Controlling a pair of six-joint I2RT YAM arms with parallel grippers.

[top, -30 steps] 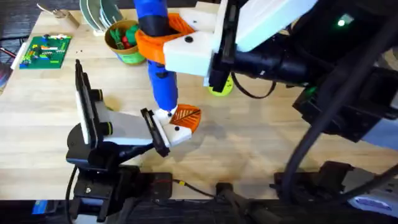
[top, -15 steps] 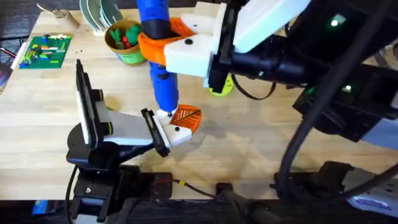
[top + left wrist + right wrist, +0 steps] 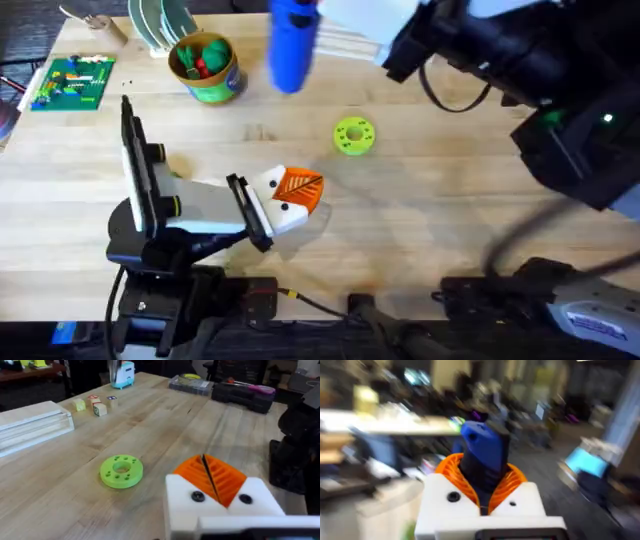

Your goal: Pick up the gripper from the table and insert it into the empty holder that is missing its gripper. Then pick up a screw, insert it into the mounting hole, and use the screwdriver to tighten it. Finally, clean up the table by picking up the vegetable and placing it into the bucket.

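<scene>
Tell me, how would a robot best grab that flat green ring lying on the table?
From straight above, I'd guess: the green ring lies flat, so one of the fingers could drop into its centre hole and the other outside the rim, pinching the wall.

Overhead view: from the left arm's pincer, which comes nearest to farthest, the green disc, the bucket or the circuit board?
From the left pincer:
1. Green disc, just beyond, toward the right.
2. Bucket, farther back.
3. Circuit board, far back-left corner.
</scene>
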